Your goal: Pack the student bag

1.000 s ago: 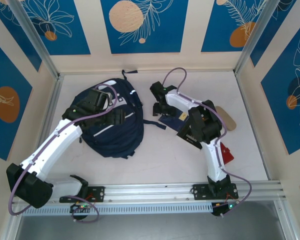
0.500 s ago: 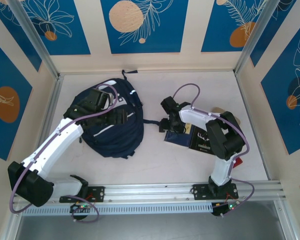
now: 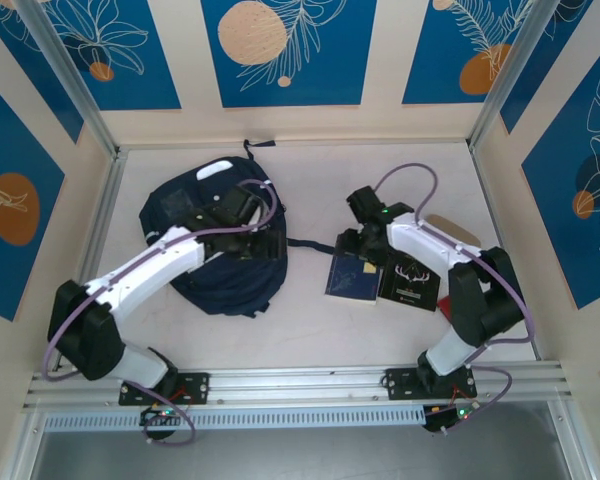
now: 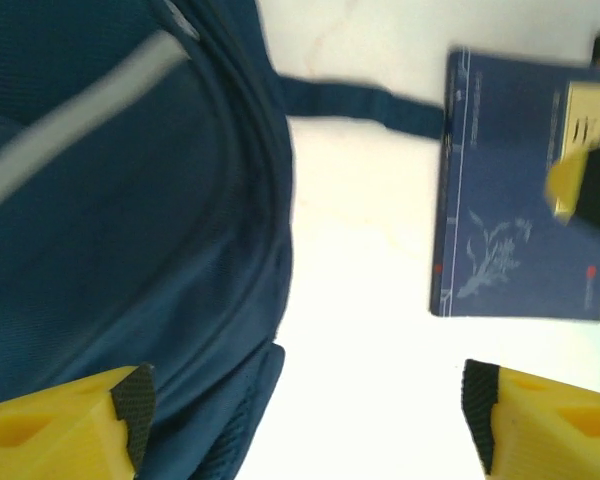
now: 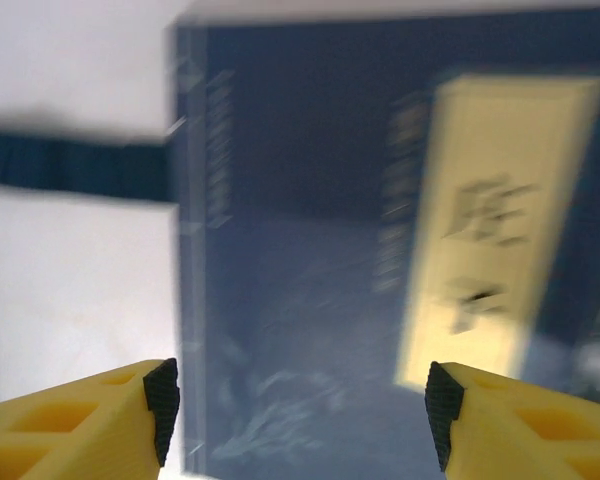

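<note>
Item 1, student bag (image 3: 185, 205) (image 4: 110, 200): large dark navy fabric backpack, lying flat on the white counter (image 3: 380, 180), left of centre, at about 10 o'clock from the middle. A pale grey stripe runs across its panel, with a white patch near the top edge and a black loop at its 12 o'clock end. A dark strap (image 3: 305, 243) (image 4: 360, 100) (image 5: 70, 165) trails from its 3 o'clock side across the counter toward the books.

Item 2, left gripper (image 3: 273, 245) (image 4: 305, 410): jaws spread wide, nothing between them. It hovers over the bag's 3 o'clock edge, one yellow finger above the fabric and the other above bare counter. Whether it touches the bag cannot be told.

Item 3, right gripper (image 3: 352, 245) (image 5: 302, 405): jaws apart, holding nothing. It is poised over the 12 o'clock end of the blue book (image 3: 352, 278) (image 4: 520, 230) (image 5: 310, 250). Contact with the cover cannot be told, as the wrist view is blurred.

Item 4, blue book: flat on the counter at 3 o'clock of the bag, with a cream label (image 5: 500, 220) on its cover. A black book (image 3: 412, 282) lies just beside it at its 3 o'clock
</note>
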### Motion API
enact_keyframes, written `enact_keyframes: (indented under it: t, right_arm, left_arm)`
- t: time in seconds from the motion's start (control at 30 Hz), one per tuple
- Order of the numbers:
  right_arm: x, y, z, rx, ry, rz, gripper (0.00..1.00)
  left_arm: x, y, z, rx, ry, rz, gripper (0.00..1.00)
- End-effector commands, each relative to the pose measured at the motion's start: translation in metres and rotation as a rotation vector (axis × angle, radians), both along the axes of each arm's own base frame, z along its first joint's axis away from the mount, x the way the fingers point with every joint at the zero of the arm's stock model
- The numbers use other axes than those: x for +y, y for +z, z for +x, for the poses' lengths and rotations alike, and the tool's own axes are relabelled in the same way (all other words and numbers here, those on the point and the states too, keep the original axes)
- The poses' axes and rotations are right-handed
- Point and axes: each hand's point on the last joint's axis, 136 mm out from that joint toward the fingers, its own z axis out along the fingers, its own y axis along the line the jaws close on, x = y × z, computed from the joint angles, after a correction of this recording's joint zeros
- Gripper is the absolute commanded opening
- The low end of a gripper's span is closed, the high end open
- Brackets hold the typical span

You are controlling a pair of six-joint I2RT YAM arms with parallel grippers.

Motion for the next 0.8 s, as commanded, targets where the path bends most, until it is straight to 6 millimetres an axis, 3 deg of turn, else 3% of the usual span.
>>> enact_keyframes:
  t: [0.0,0.13,0.27,0.37,0.53,0.77]
  right_arm:
    - [-0.038,-0.012,-0.003,0.042,-0.107,-0.082,0.68]
    - [-0.052,-0.025,0.006,0.08,-0.137,-0.069,0.68]
    - [-0.044,-0.041,0.01,0.129,-0.109,0.0,0.56]
    - [-0.043,-0.048,0.011,0.141,-0.11,-0.007,0.54]
    - [-0.046,-0.056,0.009,0.158,-0.113,-0.029,0.54]
    - [-0.021,-0.063,0.001,0.166,0.034,0.007,0.45]
  left_arm:
    - [-0.034,-0.003,-0.002,0.023,-0.044,-0.028,0.78]
    - [-0.061,-0.015,-0.003,0.041,-0.091,-0.003,0.76]
    - [-0.084,-0.026,-0.003,0.059,-0.117,-0.003,0.73]
    - [-0.095,-0.033,-0.002,0.074,-0.122,-0.01,0.69]
    - [-0.107,-0.047,-0.005,0.122,-0.126,-0.033,0.66]
    - [-0.111,-0.062,-0.007,0.16,-0.111,-0.025,0.6]
